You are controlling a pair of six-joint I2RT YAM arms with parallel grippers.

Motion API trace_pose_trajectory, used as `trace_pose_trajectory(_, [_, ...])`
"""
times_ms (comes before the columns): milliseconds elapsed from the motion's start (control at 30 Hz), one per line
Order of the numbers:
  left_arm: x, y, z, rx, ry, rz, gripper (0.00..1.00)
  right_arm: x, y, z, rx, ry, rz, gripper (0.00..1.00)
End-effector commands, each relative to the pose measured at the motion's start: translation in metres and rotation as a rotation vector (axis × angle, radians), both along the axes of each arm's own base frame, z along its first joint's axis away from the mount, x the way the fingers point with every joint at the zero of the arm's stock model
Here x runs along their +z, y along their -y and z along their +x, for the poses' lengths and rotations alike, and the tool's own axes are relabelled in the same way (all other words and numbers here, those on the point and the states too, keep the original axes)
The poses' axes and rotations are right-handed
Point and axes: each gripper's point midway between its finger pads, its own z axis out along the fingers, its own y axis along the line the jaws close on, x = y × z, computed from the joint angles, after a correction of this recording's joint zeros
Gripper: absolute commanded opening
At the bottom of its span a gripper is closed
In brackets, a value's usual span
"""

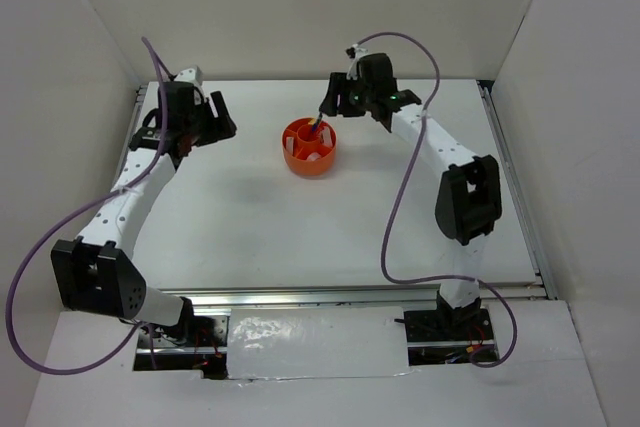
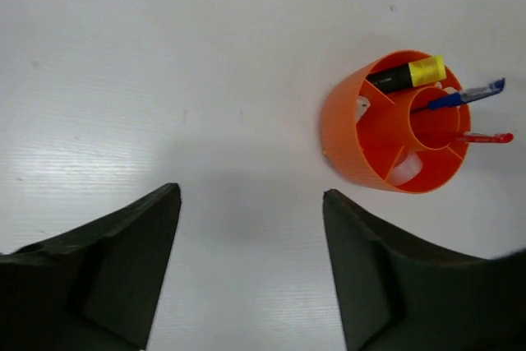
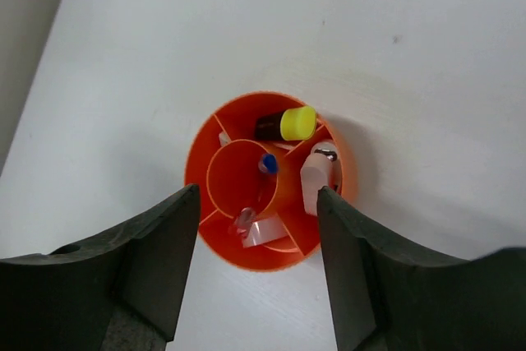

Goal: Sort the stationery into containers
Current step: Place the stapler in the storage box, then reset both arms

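Note:
The round orange organizer [image 1: 309, 147] stands at the middle back of the table. In the left wrist view the organizer [image 2: 362, 133] holds a blue pen [image 2: 460, 98] and a red pen [image 2: 485, 138] in its central cup, a black marker with a yellow cap [image 2: 408, 75], and a white tape ring [image 2: 404, 172]. In the right wrist view the organizer [image 3: 246, 256] also holds a pink-white piece [image 3: 315, 177]. My right gripper [image 3: 259, 195] hovers open and empty right above the organizer. My left gripper [image 2: 251, 195] is open and empty over bare table to its left.
White walls close in the table on the left, back and right. Metal rails [image 1: 510, 177] run along the table's sides and front. Purple cables [image 1: 400, 217] loop from both arms over the table.

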Motion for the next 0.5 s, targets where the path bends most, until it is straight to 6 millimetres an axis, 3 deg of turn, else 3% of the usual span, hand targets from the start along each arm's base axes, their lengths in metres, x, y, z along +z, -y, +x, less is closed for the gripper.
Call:
trace_pose_trajectory(0, [0.025,-0.018,0.0,-0.045,0.027,0.053,0.86,0.101,0.042,-0.011,-0.045,0.206,0.027,0.67])
trace_pose_trajectory(67, [0.017,-0.034,-0.003,-0.032,-0.014,0.082,0.88,0.12,0.063,-0.024,-0.063,0.244,0.009,0.71])
trace_pose_trajectory(167, [-0.016,-0.051,-0.016,-0.044,-0.121,0.135,0.94,0.118,0.105,-0.042,-0.104,0.249,-0.055,0.82])
trace_pose_trajectory(233, [-0.042,-0.069,-0.03,-0.025,-0.204,0.137,0.97,0.101,0.142,-0.057,-0.153,0.243,-0.123,0.98])
trace_pose_trajectory(300, [-0.051,-0.076,-0.037,-0.038,-0.211,0.144,0.98,0.091,0.167,-0.07,-0.176,0.254,-0.187,1.0])
trace_pose_trajectory(333, [-0.068,-0.085,-0.047,-0.024,-0.247,0.139,0.99,0.079,0.181,-0.084,-0.191,0.241,-0.223,1.0])
trace_pose_trajectory(467, [-0.087,-0.098,-0.063,-0.018,-0.258,0.179,0.99,0.047,0.237,-0.114,-0.25,0.205,-0.375,1.0])
